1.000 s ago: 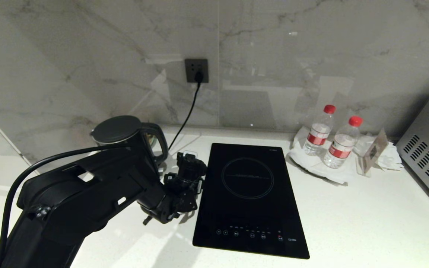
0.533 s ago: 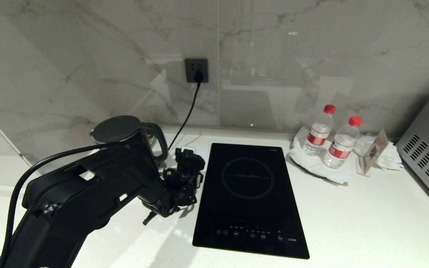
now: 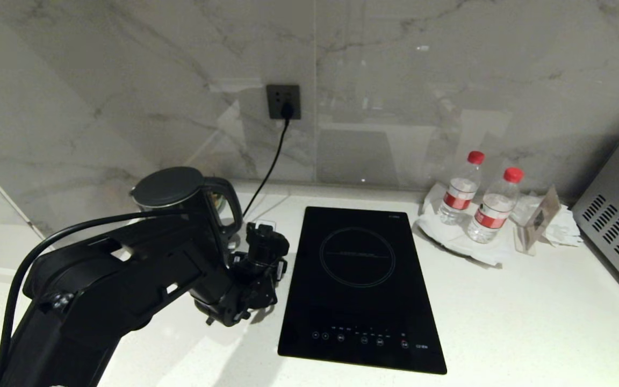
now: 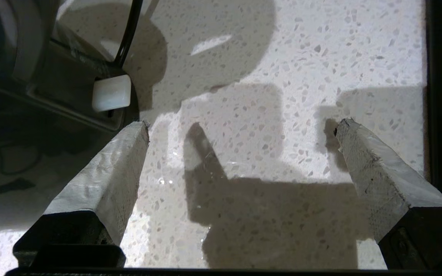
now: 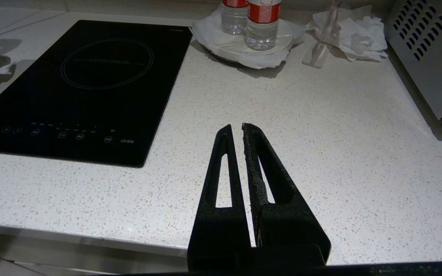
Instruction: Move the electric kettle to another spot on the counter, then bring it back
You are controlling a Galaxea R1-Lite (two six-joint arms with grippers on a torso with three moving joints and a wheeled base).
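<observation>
Kettle (image 3: 180, 196) on counter (image 3: 503, 312), L gripper (image 4: 240, 126) wide beside it

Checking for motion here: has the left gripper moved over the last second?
Yes. The open left gripper has drifted left, away from the cooktop's edge and toward the kettle, which stays put.

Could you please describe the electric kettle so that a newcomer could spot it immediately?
Start at the black cooktop set in the white counter. To its left, by the wall, stands the electric kettle: the only tall black jug, with flat lid and loop handle.
</observation>
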